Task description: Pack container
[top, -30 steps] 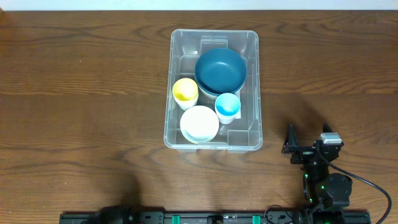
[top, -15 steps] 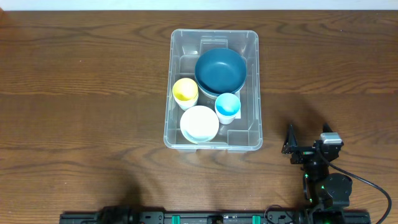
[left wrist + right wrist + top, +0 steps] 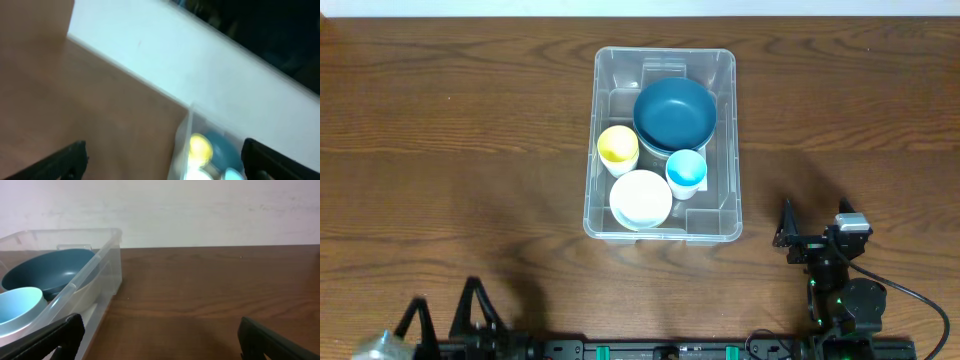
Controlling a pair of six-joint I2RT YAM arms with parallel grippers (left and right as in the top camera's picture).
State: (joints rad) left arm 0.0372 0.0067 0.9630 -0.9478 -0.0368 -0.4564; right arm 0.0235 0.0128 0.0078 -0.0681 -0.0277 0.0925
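Note:
The clear container stands at the table's middle. It holds a dark blue bowl, a yellow cup, a light blue cup and a white bowl. My left gripper is open and empty at the front left edge, far from the container. Its blurred wrist view shows the container and the yellow cup ahead of the open jaws. My right gripper is open and empty just right of the container's front right corner. In the right wrist view the jaws face bare table, with the container's wall, the blue bowl and the light blue cup off to the left.
Bare brown wooden table lies on both sides of the container. A white wall runs behind the table's far edge. The arm bases and a black rail sit along the front edge.
My left gripper has come into the overhead view at the front left edge. The right gripper and the container's contents have not moved.

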